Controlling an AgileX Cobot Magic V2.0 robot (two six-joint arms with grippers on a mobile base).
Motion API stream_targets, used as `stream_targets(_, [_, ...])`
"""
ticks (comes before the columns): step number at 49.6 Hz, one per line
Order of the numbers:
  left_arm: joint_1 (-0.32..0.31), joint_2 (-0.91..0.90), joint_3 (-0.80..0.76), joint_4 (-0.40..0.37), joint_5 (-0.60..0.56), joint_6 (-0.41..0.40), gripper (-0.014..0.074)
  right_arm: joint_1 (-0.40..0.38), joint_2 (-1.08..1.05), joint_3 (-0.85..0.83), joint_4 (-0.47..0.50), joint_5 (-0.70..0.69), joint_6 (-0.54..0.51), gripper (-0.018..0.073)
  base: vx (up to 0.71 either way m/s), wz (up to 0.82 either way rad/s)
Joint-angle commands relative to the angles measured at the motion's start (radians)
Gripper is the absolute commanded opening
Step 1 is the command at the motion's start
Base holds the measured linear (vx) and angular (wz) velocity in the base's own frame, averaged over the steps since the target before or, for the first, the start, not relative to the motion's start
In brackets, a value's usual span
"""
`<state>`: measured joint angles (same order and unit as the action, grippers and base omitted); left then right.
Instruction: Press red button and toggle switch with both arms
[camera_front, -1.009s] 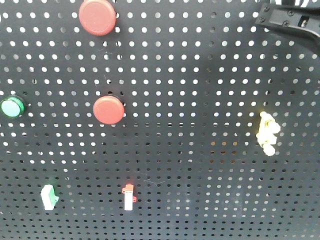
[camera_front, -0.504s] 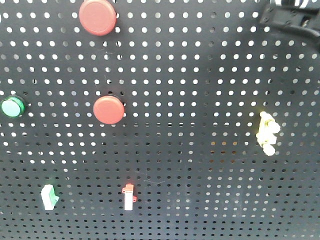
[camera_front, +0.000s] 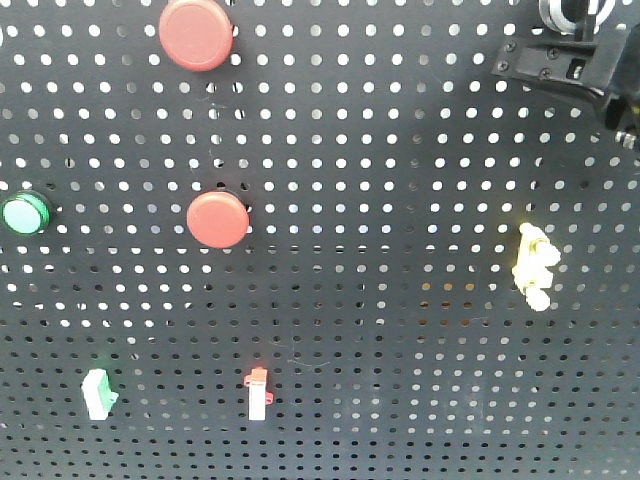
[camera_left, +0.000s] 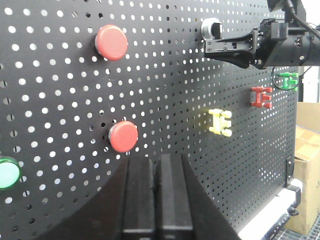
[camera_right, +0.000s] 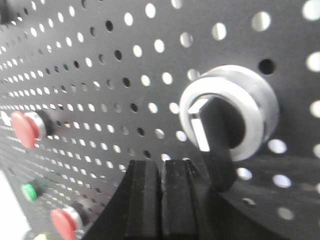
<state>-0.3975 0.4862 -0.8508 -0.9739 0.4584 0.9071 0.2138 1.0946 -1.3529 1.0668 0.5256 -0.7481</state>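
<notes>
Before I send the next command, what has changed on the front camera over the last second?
The right arm at the top right first drew back slightly towards the corner. It then came further in, leftward and lower in the picture, just below the silver rotary switch. Nothing was visibly gripped or released. The upper red button, lower red button, green button and yellow part have not moved.

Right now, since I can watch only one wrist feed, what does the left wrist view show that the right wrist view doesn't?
Left wrist only: the right arm at the silver knob, and a yellow toggle, red toggle and green toggle below and right of it. Right wrist only: the knob's black lever up close. Both: the pegboard, red buttons, green button, and a shut tool at the bottom (left tool, right tool).
</notes>
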Motion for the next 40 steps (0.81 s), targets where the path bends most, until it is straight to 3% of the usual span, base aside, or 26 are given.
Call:
stream_targets(1, [0.002,0.007,-0.023,-0.033,-0.051,-0.009,0.0002,-0.009,-0.012,-0.030,-0.013,-0.135,-0.007,-0.0003,0.00,0.00])
stream_targets(17, [0.002,0.007,-0.023,-0.033,-0.041,-0.009,0.0002,-0.009,-0.036,-0.030,-0.090,-0.205,0.017,-0.0003,0.00,0.00])
stream_targets(24, [0.002,0.007,-0.023,-0.029,-0.040,-0.009,0.0002,-0.009,-0.036,-0.029,-0.132,-0.128,0.037,-0.0003,0.00,0.00])
stream_targets(33, [0.002,0.007,-0.023,0.067,-0.004,-0.013,0.0002,-0.009,-0.060,-0.003,-0.277,-0.081,0.117,-0.0003,0.00,0.00])
stream_targets(40, [0.002,-0.005,0.006,0.156,0.018,-0.081,0.0002,-0.009,-0.148,0.086,-0.401,-0.096,0.148,-0.0003,0.00,0.00])
